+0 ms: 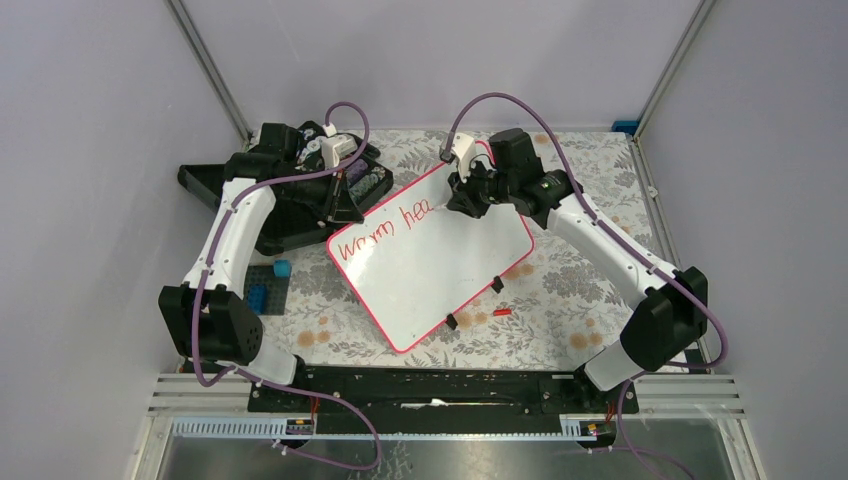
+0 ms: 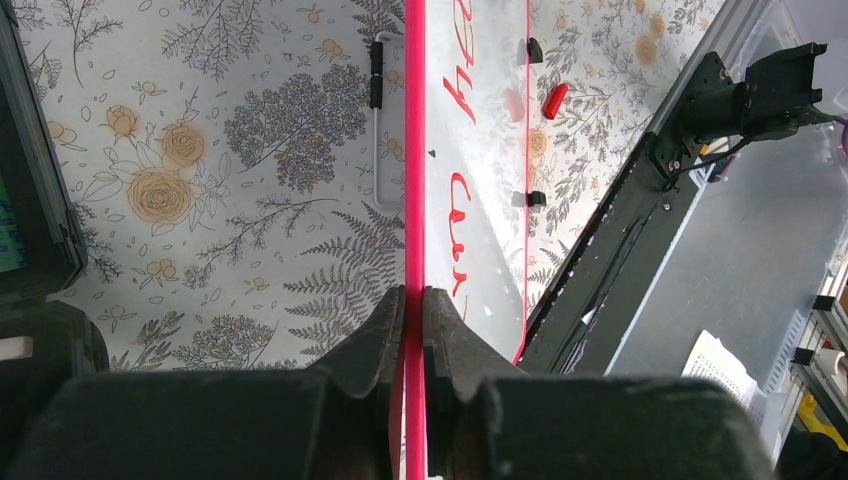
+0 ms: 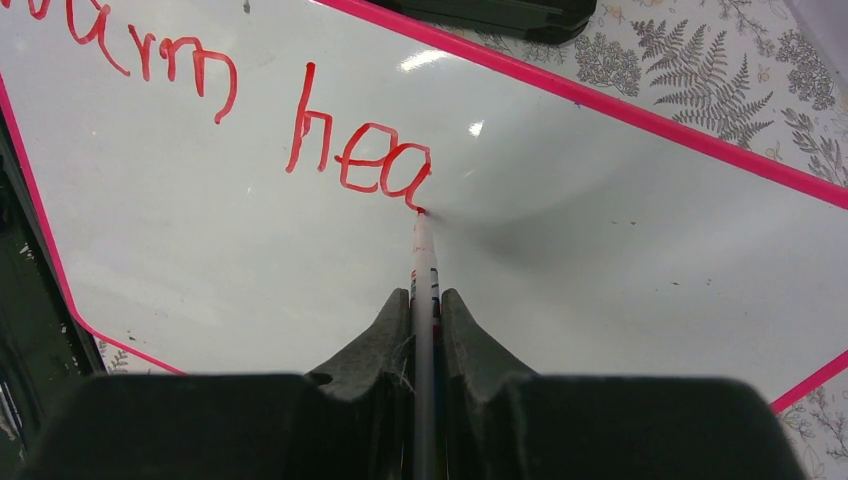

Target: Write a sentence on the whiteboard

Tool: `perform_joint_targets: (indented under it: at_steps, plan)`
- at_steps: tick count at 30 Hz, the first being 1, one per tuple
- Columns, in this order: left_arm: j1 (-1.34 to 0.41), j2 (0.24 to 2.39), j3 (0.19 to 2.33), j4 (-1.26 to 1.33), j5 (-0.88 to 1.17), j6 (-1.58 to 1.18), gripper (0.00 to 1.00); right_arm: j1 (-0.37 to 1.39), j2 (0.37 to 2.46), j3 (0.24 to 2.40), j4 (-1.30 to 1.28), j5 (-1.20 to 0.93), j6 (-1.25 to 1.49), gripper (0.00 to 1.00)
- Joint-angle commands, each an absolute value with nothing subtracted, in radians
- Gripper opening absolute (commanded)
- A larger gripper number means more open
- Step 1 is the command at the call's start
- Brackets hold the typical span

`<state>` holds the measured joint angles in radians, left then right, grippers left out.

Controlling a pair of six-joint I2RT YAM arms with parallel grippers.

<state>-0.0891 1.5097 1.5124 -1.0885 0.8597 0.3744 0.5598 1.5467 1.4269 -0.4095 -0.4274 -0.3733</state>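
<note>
Right wrist | your right fingers (image 3: 378,345) pinch marker (image 3: 424,265) | left fingers (image 2: 372,340) pinch whiteboard (image 2: 485,300) rim | press lightly, run sentence (image 3: 360,160) toward 3 o'clock

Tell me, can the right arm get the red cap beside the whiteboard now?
Probably not to grasp it: the right gripper is shut on the marker, tip on the whiteboard. The red cap itself lies uncovered.

Bright, even light, with small glare spots on the whiteboard (image 3: 560,250) and a soft shadow beside the marker (image 3: 424,260) tip.
</note>
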Motion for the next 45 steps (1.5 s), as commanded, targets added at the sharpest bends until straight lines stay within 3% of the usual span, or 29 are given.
perform_joint_targets:
  at_steps: [1, 25, 45]
  plan:
    - [-0.094, 1.515, 1.515, -1.087, 0.881, 0.393, 0.0, 0.549, 1.518, 1.46, -0.396, -0.4, -0.396, 0.0]
    - [-0.094, 1.517, 1.506, -1.086, 0.887, 0.405, 0.0, 0.472, 1.52, 1.545, -0.396, -0.657, -0.313, 0.0]
    - [-0.104, 1.517, 1.5, -1.087, 0.883, 0.406, 0.0, 0.45, 1.551, 1.536, -0.396, -0.682, -0.352, 0.0]
